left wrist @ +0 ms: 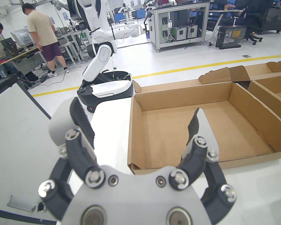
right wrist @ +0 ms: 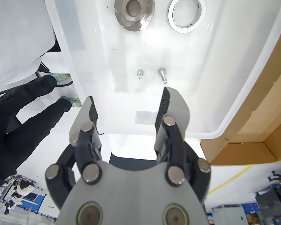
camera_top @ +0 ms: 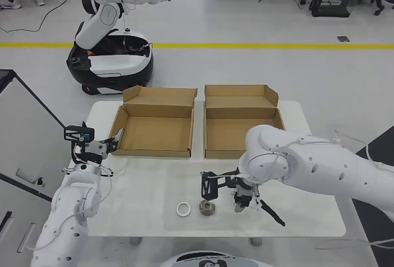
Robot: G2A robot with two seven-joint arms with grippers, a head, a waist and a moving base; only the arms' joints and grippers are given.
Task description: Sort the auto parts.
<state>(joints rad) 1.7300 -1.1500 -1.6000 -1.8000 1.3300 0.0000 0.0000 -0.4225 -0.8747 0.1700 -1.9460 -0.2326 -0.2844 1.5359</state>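
The right end effector [right wrist: 128, 94] points down at the table [right wrist: 121, 47], jaws wide, near two bolts [right wrist: 162, 75], with the flange [right wrist: 134, 6] and ring [right wrist: 186, 11] lying beyond. The left end effector [left wrist: 135, 105], wider still, hangs beside a cardboard box [left wrist: 182, 99].

Flange [right wrist: 134, 10] is dull grey metal, kinda scuffed, with swirly machining marks. Ring [right wrist: 186, 11] is brighter silvery metal with a smooth satin finish. The bolts [right wrist: 162, 75] [right wrist: 140, 73] look like shiny plated metal. Table [right wrist: 121, 47] is white and glossy and throws soft reflections. Boxes [camera_top: 157, 132] [camera_top: 231, 132] are plain brown cardboard, matt, ragged at the cut edges. Right gripper [right wrist: 128, 108] pads [right wrist: 161, 111] are black, rough and ribbed, on smooth pale metal.
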